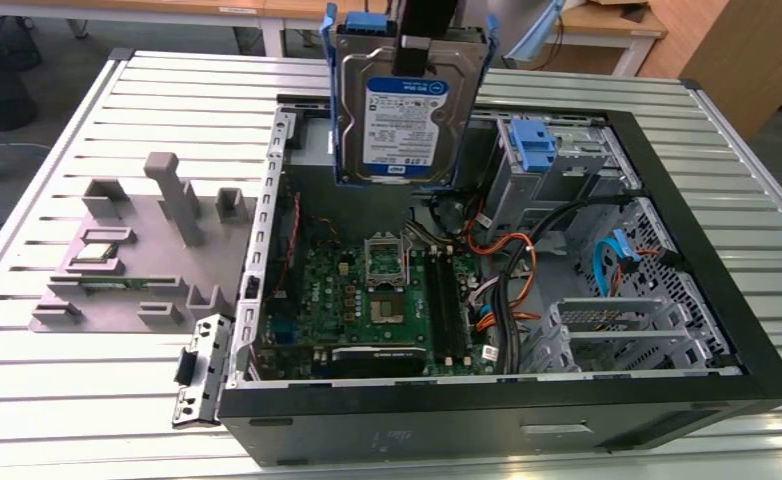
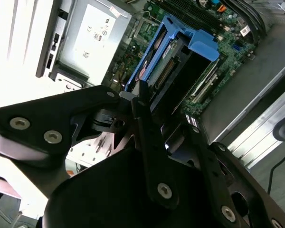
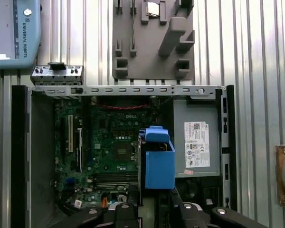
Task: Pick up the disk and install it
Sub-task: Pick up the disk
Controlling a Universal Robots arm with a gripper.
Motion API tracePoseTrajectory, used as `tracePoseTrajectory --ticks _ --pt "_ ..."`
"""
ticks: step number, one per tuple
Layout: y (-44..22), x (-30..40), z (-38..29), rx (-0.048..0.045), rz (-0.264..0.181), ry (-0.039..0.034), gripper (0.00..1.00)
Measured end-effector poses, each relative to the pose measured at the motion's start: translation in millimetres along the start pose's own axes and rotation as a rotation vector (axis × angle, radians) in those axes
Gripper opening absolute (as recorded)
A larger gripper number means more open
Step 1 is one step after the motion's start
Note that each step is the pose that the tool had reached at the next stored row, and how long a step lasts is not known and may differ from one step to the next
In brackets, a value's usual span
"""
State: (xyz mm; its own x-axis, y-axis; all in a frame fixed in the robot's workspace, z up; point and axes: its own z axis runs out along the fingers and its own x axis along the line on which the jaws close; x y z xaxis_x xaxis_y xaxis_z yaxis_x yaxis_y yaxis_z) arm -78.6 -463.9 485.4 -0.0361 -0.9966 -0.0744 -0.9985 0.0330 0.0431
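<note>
Fingers [image 1: 414, 50] clamped on disk [image 1: 405, 115] at its upper end. Disk hangs upright, label showing, above open PC case [image 1: 498, 425], clear of motherboard [image 1: 364, 290]. Arm cut off in exterior view; 2nd finger hidden behind disk. Both wrist views: disk end-on, label hidden. Case sits mid-tabletop [image 1: 44, 400].
</note>
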Motion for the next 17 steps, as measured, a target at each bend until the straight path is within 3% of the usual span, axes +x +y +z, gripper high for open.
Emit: tracePoseTrajectory --ticks 17 --pt "-1.6 48.1 -1.8 0.0 0.0 -0.0001 0.35"
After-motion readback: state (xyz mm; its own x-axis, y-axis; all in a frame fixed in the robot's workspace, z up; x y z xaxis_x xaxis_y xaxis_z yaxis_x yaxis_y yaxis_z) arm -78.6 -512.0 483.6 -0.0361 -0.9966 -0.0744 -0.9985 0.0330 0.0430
